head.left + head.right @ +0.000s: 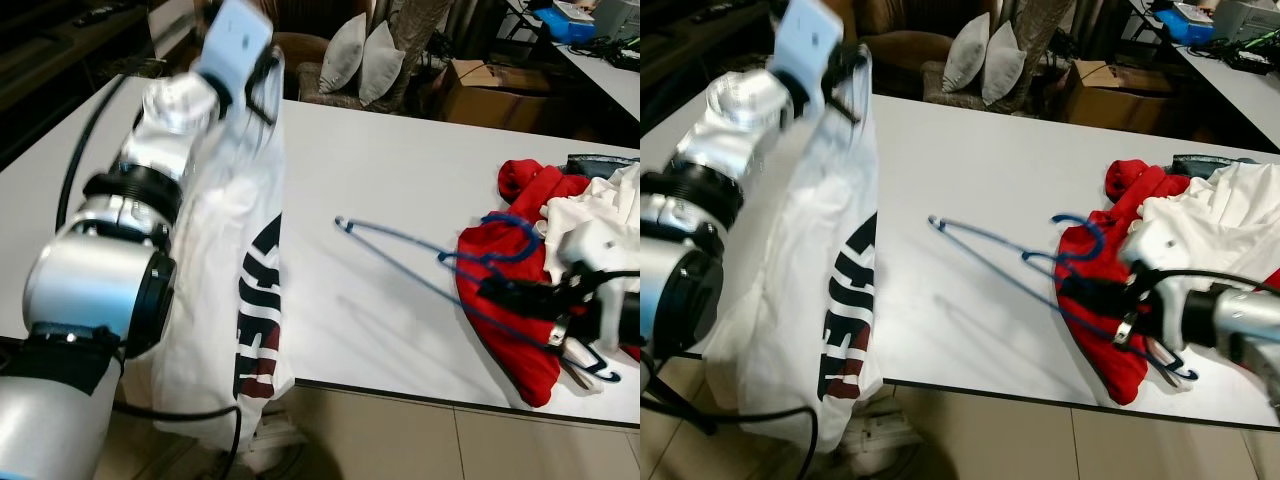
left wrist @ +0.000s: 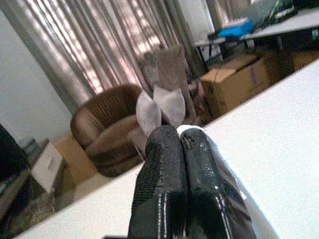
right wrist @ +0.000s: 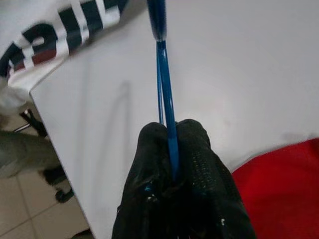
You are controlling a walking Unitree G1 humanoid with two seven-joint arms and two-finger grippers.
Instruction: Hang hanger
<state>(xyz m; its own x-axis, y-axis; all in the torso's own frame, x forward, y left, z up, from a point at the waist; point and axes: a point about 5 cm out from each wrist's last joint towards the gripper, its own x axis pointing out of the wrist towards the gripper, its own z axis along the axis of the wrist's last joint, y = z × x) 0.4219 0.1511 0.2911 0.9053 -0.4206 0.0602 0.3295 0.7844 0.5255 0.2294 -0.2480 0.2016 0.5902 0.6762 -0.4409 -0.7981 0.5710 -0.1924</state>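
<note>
Grippers both pinched shut, one on cloth, one on wire

On my left, the left gripper (image 2: 182, 164) is raised high over the near-left part of the white table (image 1: 400, 170), fingers pressed together on the top edge of one white T-shirt (image 1: 225, 290). The shirt hangs from that pinch, its dark lettering running down, and drapes past the table's front edge. My left arm reaches up and forward, wrist topmost.

Across the middle, one blue wire hanger (image 1: 420, 265) is held just over the tabletop, its far tip pointing toward the shirt.

On my right, the right gripper (image 3: 172, 149) is clamped on the hanger's wire, forearm level above a red garment (image 1: 515, 330). A white garment (image 1: 600, 215) is heaped beside the red one.
</note>
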